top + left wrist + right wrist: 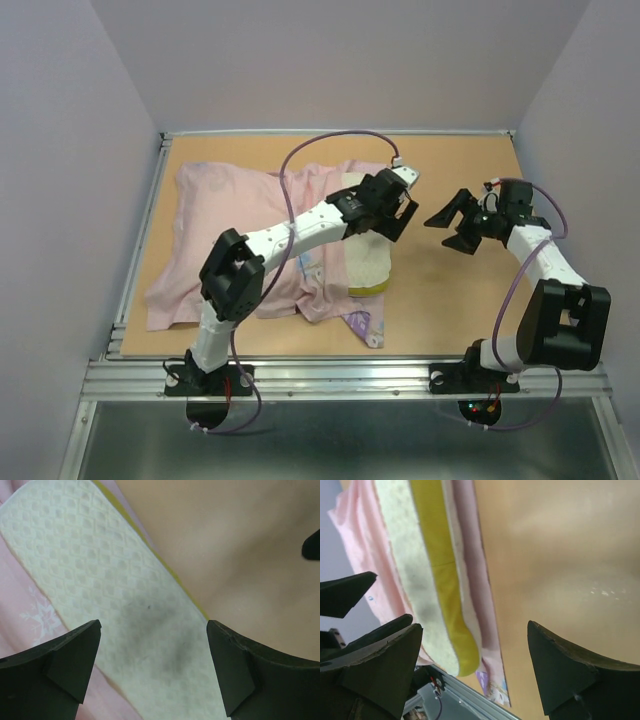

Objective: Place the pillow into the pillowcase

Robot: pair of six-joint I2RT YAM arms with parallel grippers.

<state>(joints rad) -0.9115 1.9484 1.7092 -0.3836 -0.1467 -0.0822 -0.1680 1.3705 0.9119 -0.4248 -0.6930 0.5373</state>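
The left arm point(290, 235) rises from its base at the lower left of the overhead frame, bends at the elbow and stretches diagonally toward the upper centre. There the left end effector point(390, 218) tips downward, jaws spread wide, fingers point(75, 662) far apart. The right arm point(545, 270) folds up from the lower right. The right end effector point(445, 228) points left toward frame centre, jaws likewise parted wide.

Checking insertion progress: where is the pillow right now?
Top view, centre: the pillow lies at the right edge of the pink pillowcase, directly under the open left gripper, its yellow end toward the bottom of the view.
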